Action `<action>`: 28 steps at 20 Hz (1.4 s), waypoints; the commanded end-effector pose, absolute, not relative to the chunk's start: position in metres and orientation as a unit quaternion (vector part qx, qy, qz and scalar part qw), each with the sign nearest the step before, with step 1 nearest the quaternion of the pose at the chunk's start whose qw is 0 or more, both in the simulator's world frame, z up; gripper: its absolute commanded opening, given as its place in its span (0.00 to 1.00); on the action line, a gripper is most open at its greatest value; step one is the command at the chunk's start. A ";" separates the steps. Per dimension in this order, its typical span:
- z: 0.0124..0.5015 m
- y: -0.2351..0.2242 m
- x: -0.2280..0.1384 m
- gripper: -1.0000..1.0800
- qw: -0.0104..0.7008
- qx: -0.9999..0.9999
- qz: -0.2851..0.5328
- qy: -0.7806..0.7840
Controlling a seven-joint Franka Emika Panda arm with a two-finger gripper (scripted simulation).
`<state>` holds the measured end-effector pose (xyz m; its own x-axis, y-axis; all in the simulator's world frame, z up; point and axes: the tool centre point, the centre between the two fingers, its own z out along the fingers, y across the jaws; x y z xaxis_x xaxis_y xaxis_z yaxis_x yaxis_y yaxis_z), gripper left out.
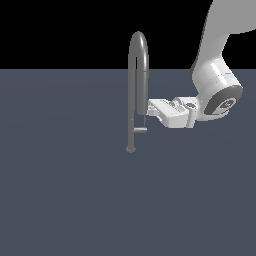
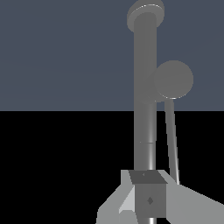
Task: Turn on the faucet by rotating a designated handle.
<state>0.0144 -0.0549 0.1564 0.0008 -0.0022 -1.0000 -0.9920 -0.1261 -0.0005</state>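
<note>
Exterior view: tall thin grey metal arched faucet (image 1: 131, 95) stands on dark floor (image 1: 60, 200). Short grey horizontal bar handle (image 1: 140, 130) sits low by its base. White gripper (image 1: 149, 109) is beside the pipe, above handle; may shove pipe, miss handle.

Wrist view: finger spread can't be told; pipe dead ahead.

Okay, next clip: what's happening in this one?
A simulated Panda arm reaches in from the exterior view's right toward a tall arched faucet standing on a bare grey floor. Its gripper is level with the pipe's lower part, right beside it, just above the short handle near the base. The views do not show whether the fingers are touching or gripping anything.
</note>
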 end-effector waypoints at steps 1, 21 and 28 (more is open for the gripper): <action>0.156 -0.056 0.009 0.00 0.467 -0.531 0.530 0.468; 0.137 -0.063 -0.047 0.00 0.467 -0.532 0.531 0.467; 0.120 -0.064 -0.055 0.00 0.468 -0.534 0.528 0.465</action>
